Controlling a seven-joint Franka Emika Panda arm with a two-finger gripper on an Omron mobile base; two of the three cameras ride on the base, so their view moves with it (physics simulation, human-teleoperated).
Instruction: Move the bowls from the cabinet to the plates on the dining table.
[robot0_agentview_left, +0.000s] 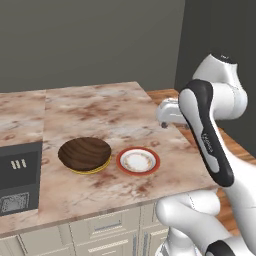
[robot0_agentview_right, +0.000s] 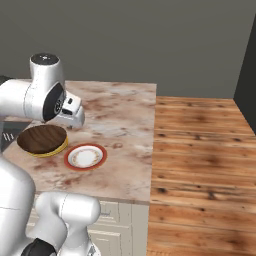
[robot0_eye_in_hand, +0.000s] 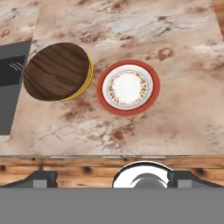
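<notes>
The dark-brown wooden bowl (robot0_agentview_left: 84, 153) (robot0_eye_in_hand: 57, 71) (robot0_agentview_right: 42, 138) sits on the yellow-rimmed plate (robot0_eye_in_hand: 89, 74), whose rim peeks out beneath it, on the dining table (robot0_agentview_left: 100, 105). Right beside it lies the red-rimmed plate (robot0_agentview_left: 138, 161) (robot0_eye_in_hand: 128, 87) (robot0_agentview_right: 85, 156), with nothing on it. My gripper (robot0_eye_in_hand: 114, 176) (robot0_agentview_left: 166, 116) (robot0_agentview_right: 74, 117) hovers near the table's front edge, across from the red-rimmed plate. It is open, its fingertips (robot0_eye_in_hand: 41, 177) wide apart with nothing between them. The pale cream-green bowl and the cabinet are out of view.
A flat dark-grey fixture is set into the table next to the wooden bowl. Beige drawer fronts (robot0_agentview_left: 107, 227) run below the table's edge. Wooden floor (robot0_agentview_right: 200, 150) lies beyond the table's end. A grey wall stands behind.
</notes>
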